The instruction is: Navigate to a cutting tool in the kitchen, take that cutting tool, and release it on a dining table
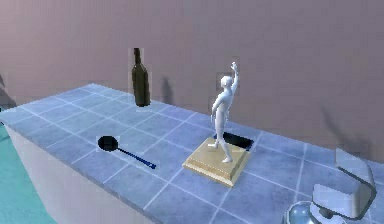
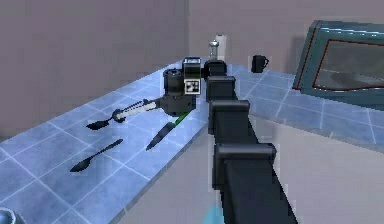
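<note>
On the blue-grey tiled counter lies a long dark pointed thing like a knife, with a green stretch at its far end. The dark arm rises from the arm side view's bottom edge and reaches over the counter. At its far end are the white marker squares and the gripper, whose thin pale fingers reach left over a dark spoon-like utensil. Utensils lie on the counter at and behind the fingers, so I cannot tell whether the gripper holds anything.
Two dark spoon-like utensils lie left of the knife shape. Further back stand a white shaker, a black mug and a glass-fronted appliance. Ahead are a dark bottle, a white statue, a black ladle and a kettle.
</note>
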Robot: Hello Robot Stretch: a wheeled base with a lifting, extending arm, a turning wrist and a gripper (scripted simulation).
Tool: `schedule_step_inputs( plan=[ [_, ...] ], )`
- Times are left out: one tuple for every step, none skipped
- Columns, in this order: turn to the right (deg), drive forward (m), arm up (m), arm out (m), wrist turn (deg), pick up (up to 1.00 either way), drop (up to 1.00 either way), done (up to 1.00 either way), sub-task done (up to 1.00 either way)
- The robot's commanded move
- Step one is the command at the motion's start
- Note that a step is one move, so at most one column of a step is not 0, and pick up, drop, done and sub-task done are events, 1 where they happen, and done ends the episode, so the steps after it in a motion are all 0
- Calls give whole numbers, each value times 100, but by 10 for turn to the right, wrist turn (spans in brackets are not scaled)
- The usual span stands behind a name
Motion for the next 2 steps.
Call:
schedule_step_inputs(
  plan=[
    [0,0,0,0,60,0,0,0,0],
    [0,0,-16,0,0,0,0,0,0]
  ],
)
